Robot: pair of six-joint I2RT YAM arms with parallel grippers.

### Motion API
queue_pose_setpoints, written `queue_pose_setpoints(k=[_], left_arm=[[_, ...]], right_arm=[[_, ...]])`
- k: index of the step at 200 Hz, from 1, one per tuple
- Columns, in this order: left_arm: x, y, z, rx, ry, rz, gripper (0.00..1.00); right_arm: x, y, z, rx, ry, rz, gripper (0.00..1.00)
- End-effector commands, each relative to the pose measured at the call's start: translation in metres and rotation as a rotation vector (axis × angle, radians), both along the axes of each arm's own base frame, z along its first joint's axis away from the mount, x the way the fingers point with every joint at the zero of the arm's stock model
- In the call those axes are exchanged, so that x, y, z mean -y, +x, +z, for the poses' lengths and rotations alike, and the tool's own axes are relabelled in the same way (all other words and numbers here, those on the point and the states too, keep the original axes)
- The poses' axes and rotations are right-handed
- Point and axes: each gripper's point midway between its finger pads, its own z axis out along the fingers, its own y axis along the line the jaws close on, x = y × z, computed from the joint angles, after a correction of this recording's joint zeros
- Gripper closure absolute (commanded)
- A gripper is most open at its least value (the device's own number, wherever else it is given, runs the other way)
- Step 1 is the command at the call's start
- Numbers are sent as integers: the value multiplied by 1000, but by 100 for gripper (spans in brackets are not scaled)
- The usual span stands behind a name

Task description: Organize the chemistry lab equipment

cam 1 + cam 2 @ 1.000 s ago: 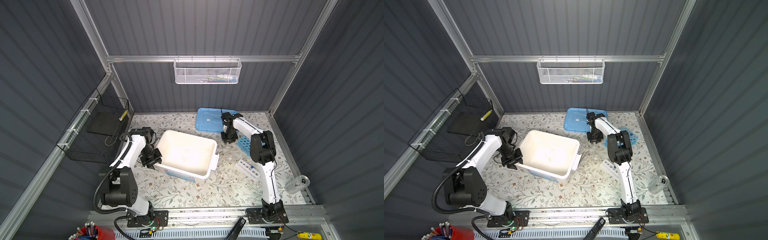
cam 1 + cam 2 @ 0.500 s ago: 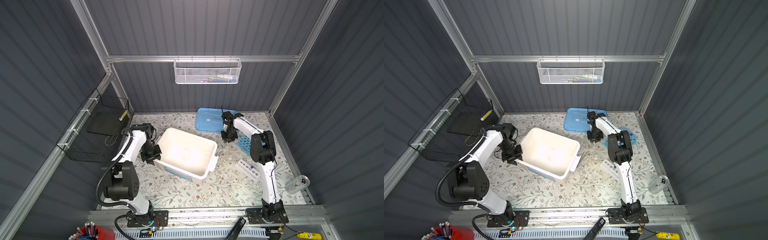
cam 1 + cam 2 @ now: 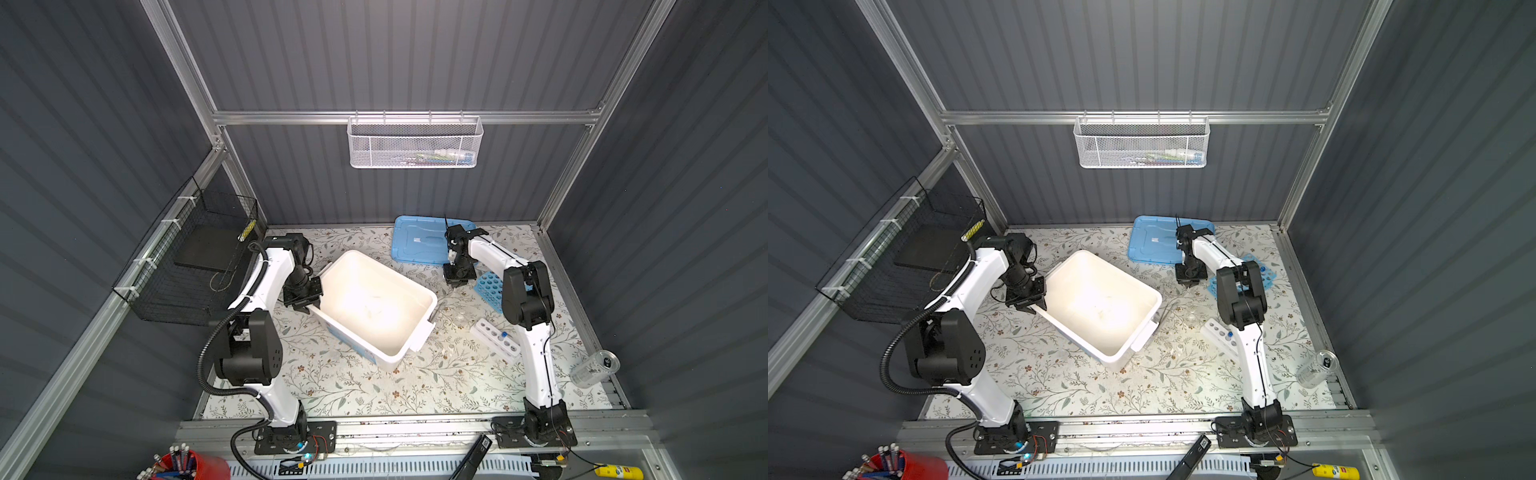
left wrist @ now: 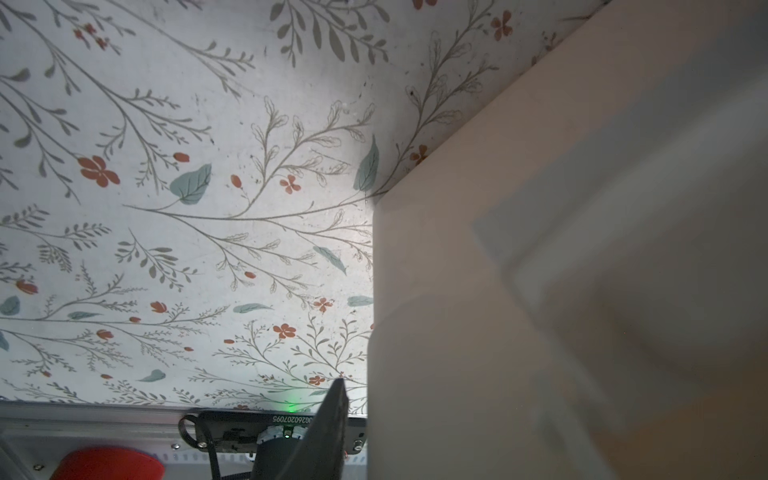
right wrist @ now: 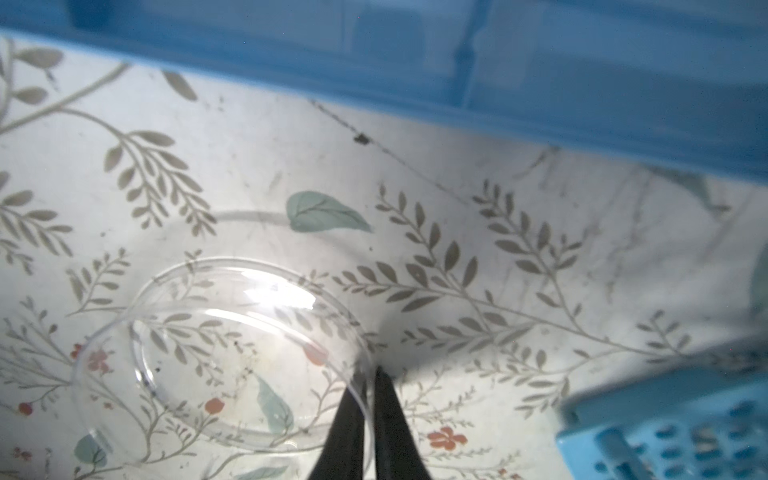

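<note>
Here the shallow clear glass dish (image 5: 216, 357) rests on the floral worktop (image 5: 457, 216) between the light-blue plastic lid (image 5: 540, 62) and the blue many-holed rack (image 5: 685, 432). The right pincer (image 5: 370, 374) pinches its thin wall, likely the only purchase. The left pincer (image 3: 309, 296) stands at the rim of the big white plastic bin (image 3: 390, 272); it is clamped on it.

A clear shallow dish (image 5: 216, 365), rim pinched by the right tool (image 5: 370, 374), near the blue rack (image 5: 673, 436).

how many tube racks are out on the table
2: the blue many-holed rack, far right, partly behind the right arm; the white one-row rack just in front of it. I see no others.
</note>
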Motion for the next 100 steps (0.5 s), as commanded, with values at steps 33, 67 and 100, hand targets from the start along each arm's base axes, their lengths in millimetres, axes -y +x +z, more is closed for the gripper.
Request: queue_pose_setpoints(k=[33, 67, 100], left_arm=[[2, -6, -2, -41, 3, -115, 72], [7, -1, -2, -18, -8, -131, 73], [16, 2, -2, 14, -32, -159, 74]], right_arm=[[5, -10, -15, -43, -12, -19, 97], [5, -5, -7, -18, -4, -29, 100], [6, 0, 1, 7, -8, -31, 100]])
